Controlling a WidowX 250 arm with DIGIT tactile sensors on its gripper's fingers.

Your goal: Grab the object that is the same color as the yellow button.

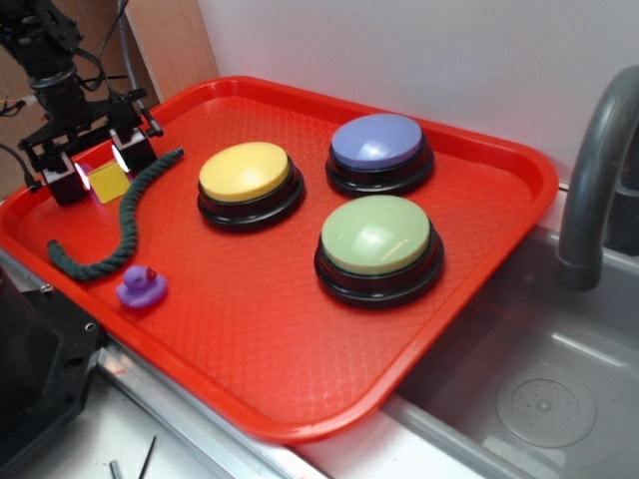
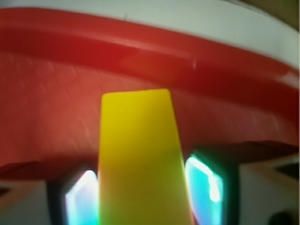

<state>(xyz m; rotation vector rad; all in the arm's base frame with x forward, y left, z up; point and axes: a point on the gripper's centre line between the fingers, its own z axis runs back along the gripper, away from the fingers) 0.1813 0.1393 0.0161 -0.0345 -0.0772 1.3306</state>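
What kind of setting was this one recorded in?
Probably a mock kitchen counter set up for robot trials: a red tray sits beside a grey sink basin with a faucet, and holds dome buttons and small toys. The gripper flanks the yellow block.

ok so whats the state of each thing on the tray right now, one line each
yellow block: on the tray between the gripper's fingers, which sit close against both sides
gripper: lowered around the block; firm clamp not certain
yellow button: upright, untouched
blue-purple button: upright, untouched
green button: upright, untouched
green rope: lying loose in a curve
purple duck: upright near the tray's front edge
red tray: flat beside the sink
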